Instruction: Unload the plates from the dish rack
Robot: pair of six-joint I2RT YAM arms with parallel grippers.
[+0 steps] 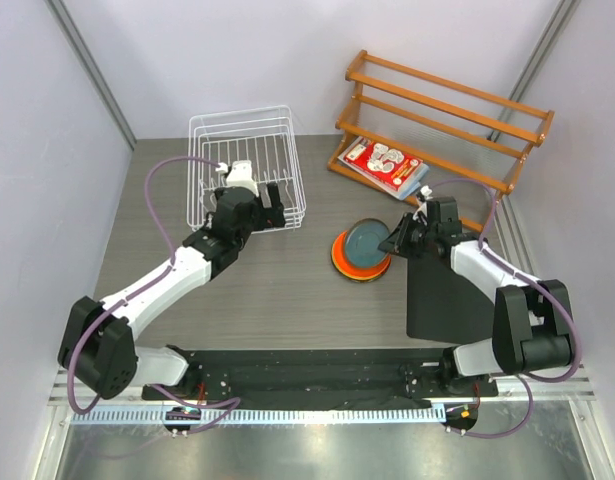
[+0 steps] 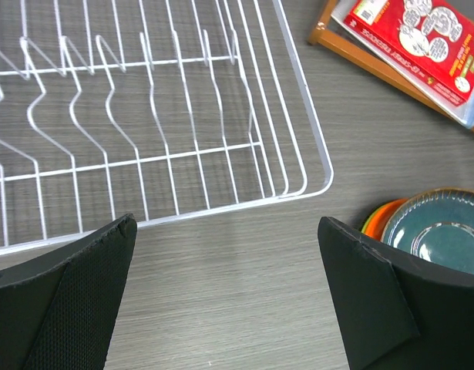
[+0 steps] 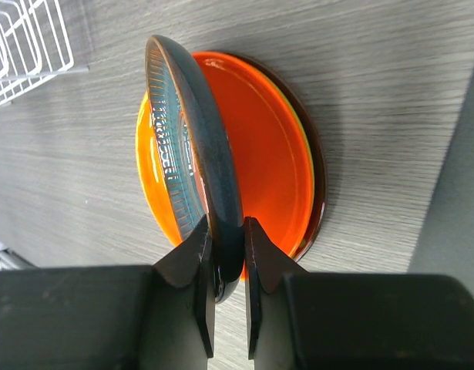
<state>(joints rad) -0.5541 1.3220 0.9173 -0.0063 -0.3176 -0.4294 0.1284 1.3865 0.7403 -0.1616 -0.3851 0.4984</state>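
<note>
The white wire dish rack stands at the back left and holds no plates; it fills the upper left of the left wrist view. My left gripper is open and empty over the table by the rack's near right corner. My right gripper is shut on the rim of the dark teal-grey plate, holding it tilted on edge over the orange plate. A lime green edge and a dark red rim show beneath the orange one. The stack lies mid-table.
An orange wooden slatted shelf stands at the back right with a red-and-white pack leaning on it. A black mat lies right of the stack. Grey walls close in on both sides.
</note>
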